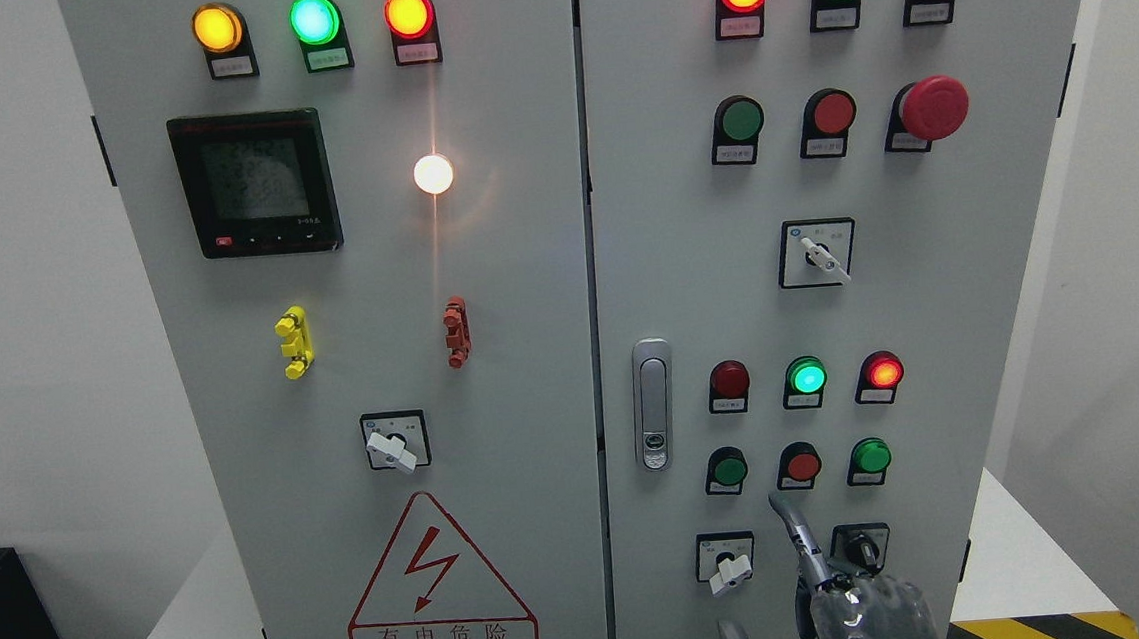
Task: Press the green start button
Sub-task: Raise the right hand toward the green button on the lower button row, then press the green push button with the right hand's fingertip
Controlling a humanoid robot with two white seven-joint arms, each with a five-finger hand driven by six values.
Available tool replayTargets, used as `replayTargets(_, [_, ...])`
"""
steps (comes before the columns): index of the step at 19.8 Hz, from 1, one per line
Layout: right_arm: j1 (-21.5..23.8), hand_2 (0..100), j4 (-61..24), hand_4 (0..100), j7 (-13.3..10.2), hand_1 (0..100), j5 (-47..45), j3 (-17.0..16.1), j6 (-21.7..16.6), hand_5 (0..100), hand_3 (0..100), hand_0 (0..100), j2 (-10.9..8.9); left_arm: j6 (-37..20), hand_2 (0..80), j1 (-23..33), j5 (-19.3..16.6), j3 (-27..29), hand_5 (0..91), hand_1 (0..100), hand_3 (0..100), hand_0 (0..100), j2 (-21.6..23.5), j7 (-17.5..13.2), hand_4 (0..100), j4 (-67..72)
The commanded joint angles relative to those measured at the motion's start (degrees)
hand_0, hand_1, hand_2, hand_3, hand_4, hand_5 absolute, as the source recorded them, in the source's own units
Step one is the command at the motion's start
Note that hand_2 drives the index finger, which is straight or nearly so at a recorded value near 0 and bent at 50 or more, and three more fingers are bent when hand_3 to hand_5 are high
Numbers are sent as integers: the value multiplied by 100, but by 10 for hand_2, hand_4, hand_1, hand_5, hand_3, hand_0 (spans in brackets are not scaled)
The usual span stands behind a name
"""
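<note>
While the right hand (855,605) rises from the bottom edge, right of the middle, it points one long finger (792,524) up and to the left, with the others curled back against the palm and nothing held. The fingertip sits just below the lowest row of three buttons on the right door (682,201) of the cabinet, and I cannot tell whether it touches the panel. Straight above the tip is the red button (801,465). A green button (729,470) is up and to the left of it, and another green button (872,456) is up and to the right; which one is the start button cannot be read from the labels. A white knob (729,571) lies just left of the finger, and a black knob (862,547) peeks out just above the knuckles. Higher over the hand, a lit green lamp (807,377) glows between two red ones. The door handle (653,404) stands well up and left.
</note>
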Motion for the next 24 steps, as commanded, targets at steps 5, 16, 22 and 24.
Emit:
replayTargets(5, [-359,0,743,891,6,325,83,-21,7,978,954,368,13,4,0,-132,0,0,0,556,0,120,0,1,0,-158])
replayTargets(16, [-728,0,1191,892,33,324,83,41,15,975,955,382,13,4,0,-132,0,0,0,556,0,120,8,1,0,-158])
replayTargets(22, [-798,0,1323,892,50,325,83,59,51,974,955,391,13,4,0,-132,0,0,0,556,0,120,0,1,0,-158])
replayTargets(24, [-807,0,1332,892,59,325,83,59,59,974,955,397,13,4,0,-132,0,0,0,556,0,120,0,1,0,-158])
